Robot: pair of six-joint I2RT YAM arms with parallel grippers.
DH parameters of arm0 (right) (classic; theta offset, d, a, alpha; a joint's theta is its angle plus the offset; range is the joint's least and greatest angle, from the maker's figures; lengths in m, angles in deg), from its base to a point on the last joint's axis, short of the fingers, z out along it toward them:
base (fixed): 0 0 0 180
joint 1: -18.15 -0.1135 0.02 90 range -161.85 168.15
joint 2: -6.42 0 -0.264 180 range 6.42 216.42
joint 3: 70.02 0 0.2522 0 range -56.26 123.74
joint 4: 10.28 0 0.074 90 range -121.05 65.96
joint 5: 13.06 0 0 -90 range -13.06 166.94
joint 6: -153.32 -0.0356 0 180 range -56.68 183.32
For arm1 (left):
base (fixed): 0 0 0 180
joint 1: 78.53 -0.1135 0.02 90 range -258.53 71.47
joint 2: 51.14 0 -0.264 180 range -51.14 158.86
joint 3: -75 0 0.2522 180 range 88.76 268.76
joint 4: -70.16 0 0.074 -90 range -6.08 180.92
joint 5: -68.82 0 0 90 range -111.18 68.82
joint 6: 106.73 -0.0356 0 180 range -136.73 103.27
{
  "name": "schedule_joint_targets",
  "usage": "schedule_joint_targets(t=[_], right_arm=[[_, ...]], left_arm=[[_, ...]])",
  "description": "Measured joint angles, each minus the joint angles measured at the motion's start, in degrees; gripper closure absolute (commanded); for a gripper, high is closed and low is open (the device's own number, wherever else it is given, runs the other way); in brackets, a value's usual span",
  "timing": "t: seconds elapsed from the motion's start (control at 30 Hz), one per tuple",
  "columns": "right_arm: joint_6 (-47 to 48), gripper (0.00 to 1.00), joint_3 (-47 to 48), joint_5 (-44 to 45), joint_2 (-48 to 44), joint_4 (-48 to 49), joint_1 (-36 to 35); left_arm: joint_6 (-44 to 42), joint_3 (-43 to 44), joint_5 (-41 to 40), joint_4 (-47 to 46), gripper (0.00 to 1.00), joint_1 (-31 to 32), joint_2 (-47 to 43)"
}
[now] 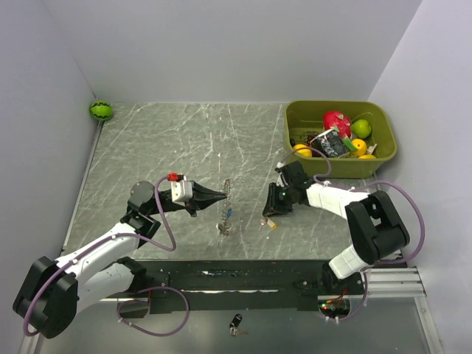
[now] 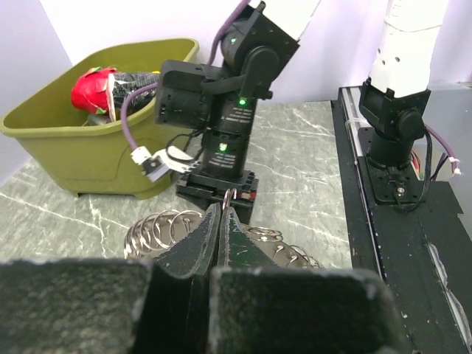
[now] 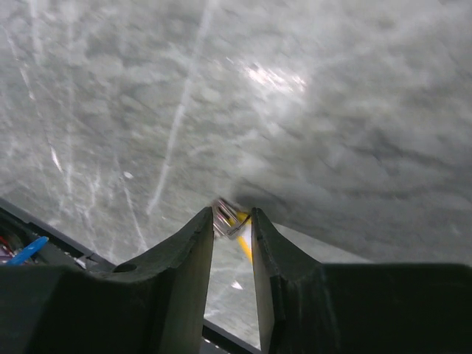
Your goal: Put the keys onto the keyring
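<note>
Keyring of thin grey metal with a wavy edge (image 1: 227, 200) is held upright above the grey marbled table (image 1: 162, 147), well to the left of the olive-green plastic bin (image 1: 341, 169) and nearer the arm bases than it. The left claw (image 1: 223, 196) is closed tight on its rim, and the left wrist view shows its loops (image 2: 158, 230) fanning out either side of the pressed-together tips. A small blue piece (image 1: 231, 214) hangs on the ring.

The bin holds a red dragon-fruit toy (image 1: 336, 122), a green lime (image 1: 361, 128), orange fruits (image 1: 302, 150) and a black packet with a white label (image 1: 330, 142); its print is too small to read.

Between ring and bin, the right claw (image 1: 268, 214) points down at the table, its tips still part open around a small metal key with a yellow part (image 3: 242, 240).

A green striped ball (image 1: 101, 110) sits far left of the bin, against the wall.
</note>
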Motion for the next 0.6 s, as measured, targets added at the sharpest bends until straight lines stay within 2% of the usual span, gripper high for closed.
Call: schedule_joint_targets(t=[0.07,0.13,0.27,0.43,0.6], right_arm=[[0.0,0.69,1.44,-0.44,1.42,0.31,-0.63],[0.07,0.76,2.99,-0.98,2.71,0.35,-1.33],[0.5,0.78,5.64,-2.36,4.87,0.26,-2.67],[1.9,0.73,7.65,-3.96,6.34,-0.07,-3.8],[3.74,0.67,7.82,-0.74,2.97,-2.89,-4.15]], left_arm=[[-0.11,0.02,-0.11,0.9,0.99,0.02,-0.37],[-0.15,0.02,-0.13,1.46,0.99,0.02,-0.63],[-0.28,0.04,-0.17,2.1,0.99,0.02,-1.01],[-1.57,0.09,-0.48,2.62,0.99,0.02,-1.36],[-2.19,0.09,-0.57,3.23,0.99,0.02,-1.4]])
